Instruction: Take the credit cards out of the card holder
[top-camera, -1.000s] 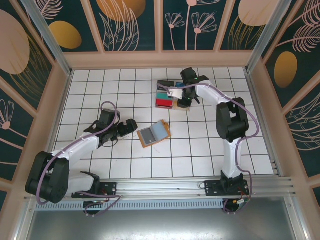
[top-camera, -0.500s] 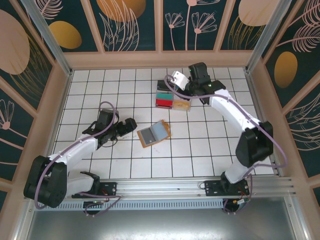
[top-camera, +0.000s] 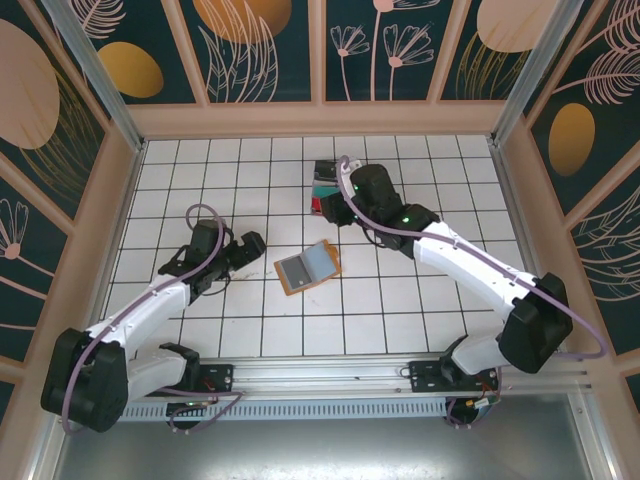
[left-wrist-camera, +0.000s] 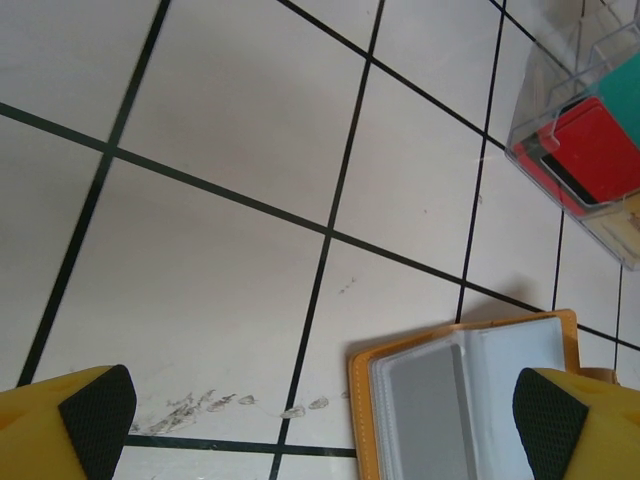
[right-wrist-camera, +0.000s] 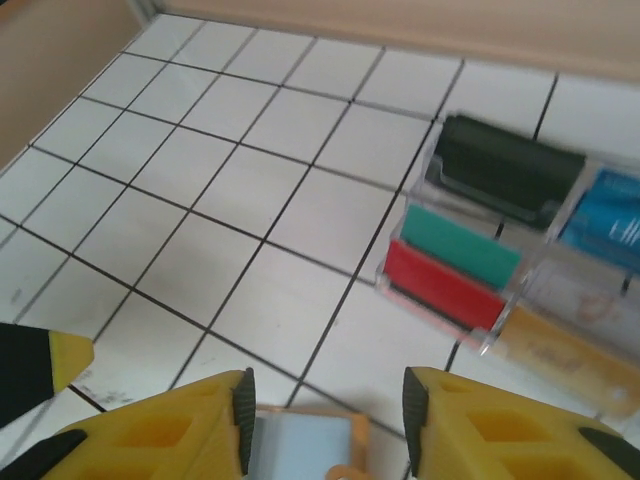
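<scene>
Tan holder (top-camera: 308, 267) lies open at tabletop (top-camera: 400, 300) centre, long axis roughly left-right, pockets up; left jaws (left-wrist-camera: 320, 405), wide and empty, sit just left of it, right jaws (right-wrist-camera: 322, 395), part open and empty, point at it from the far side, so either arm looks near enough.

Top view: my right arm (top-camera: 455, 255) hides much of the clear tray (top-camera: 318, 178) beyond the card holder (top-camera: 308, 266). Left wrist: holder cut by bottom edge, tray by right edge. Right wrist: tray blurred, print on its card stacks (right-wrist-camera: 455, 262) unreadable; holder mostly under my right pincer's fingers (right-wrist-camera: 170, 430), cut at bottom.
</scene>
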